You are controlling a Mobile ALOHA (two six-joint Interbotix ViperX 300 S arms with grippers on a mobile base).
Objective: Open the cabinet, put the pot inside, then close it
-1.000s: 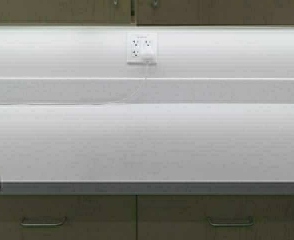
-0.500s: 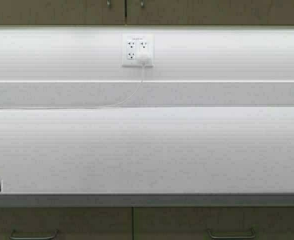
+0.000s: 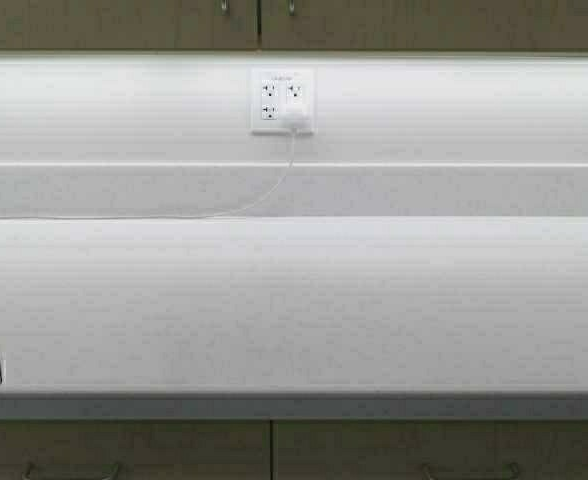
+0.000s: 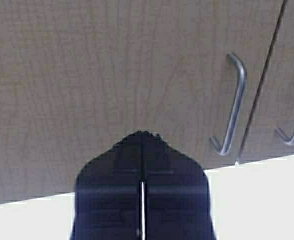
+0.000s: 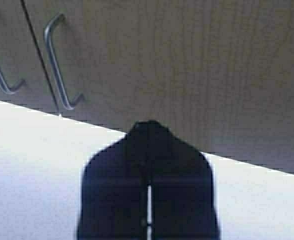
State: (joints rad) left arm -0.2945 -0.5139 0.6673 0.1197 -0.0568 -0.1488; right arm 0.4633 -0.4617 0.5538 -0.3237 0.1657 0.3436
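Counts: 1 cabinet [image 3: 260, 22] visible as 2 tan wood-grain doors, 2 curved metal handles at the meeting edges, 1 wall outlet plate [image 3: 283, 101] with 1 white plug and 1 white cable [image 3: 244, 206], 1 white countertop [image 3: 294, 300], 2 lower drawer fronts below its edge. The pot shows in no view.

Cabinet: only the bottom strip of the doors appears in the high view, at the top edge, above the backsplash and slightly left of centre at the seam. Doors are shut, flush, thin dark vertical seam between them. Left wrist view shows the left door's handle [image 4: 232, 102] as a thin grey bar with a hooked end; right wrist view shows the right door's handle [image 5: 58, 67] the same way, mirrored. Handle long axes run vertical, parallel to the seam. Door faces point out toward the robot.

Left gripper [image 4: 142, 190]: fingers pressed together, only a hairline slit between them, holding nothing, aimed at the left door face. Right gripper [image 5: 148, 190]: same, clenched on nothing, aimed at the right door face. In the high view only slivers of both arms show at the lower left and right edges, near the counter front.

Cable runs from the outlet down and left along the counter's back.
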